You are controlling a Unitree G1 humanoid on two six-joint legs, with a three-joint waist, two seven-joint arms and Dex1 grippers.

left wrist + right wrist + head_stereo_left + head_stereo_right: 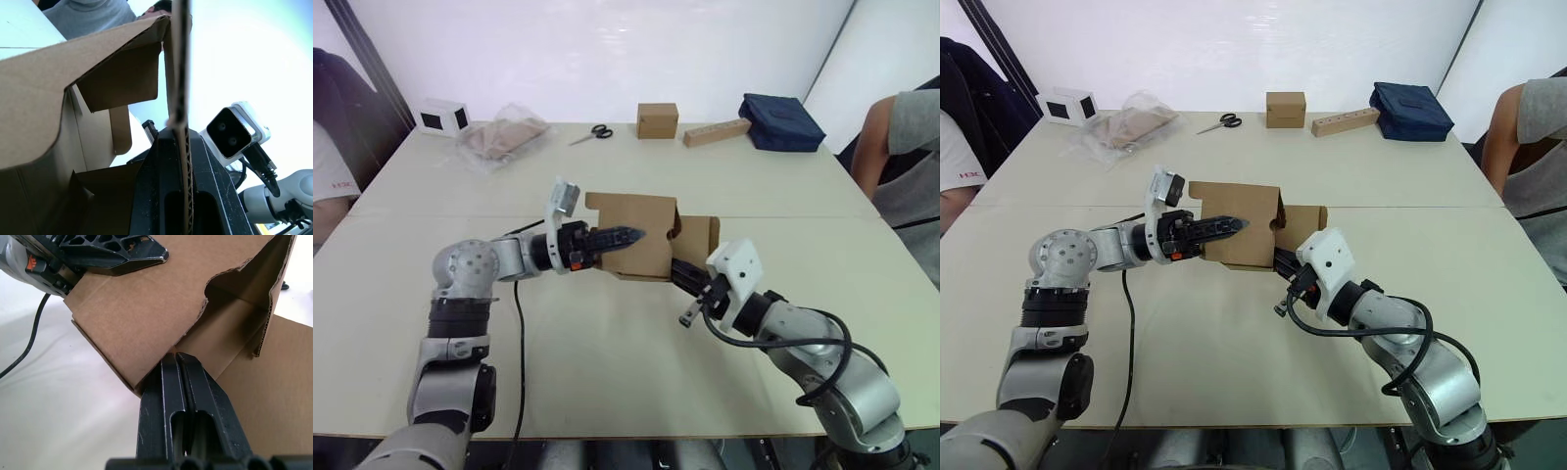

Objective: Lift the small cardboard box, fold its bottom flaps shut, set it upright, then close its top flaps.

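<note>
The left gripper (631,235) reaches toward 3 o'clock, its fingers clamped on a wall of the cardboard box (636,245); the box sits at the table's (607,362) centre, flaps open, one flap (700,235) sticking out toward 3 o'clock; the right gripper (177,360) comes in from 5 o'clock, fingers pressed together at the box's lower edge, with no cardboard between them.

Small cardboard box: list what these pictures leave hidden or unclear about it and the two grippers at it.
- Small cardboard box: its underside faces away from both eye views, so the bottom flaps' state is unknown.
- Right gripper: in the eye views its tip is hidden behind the box.
- Left gripper: left wrist view cuts off the clamped panel's top edge.
</note>
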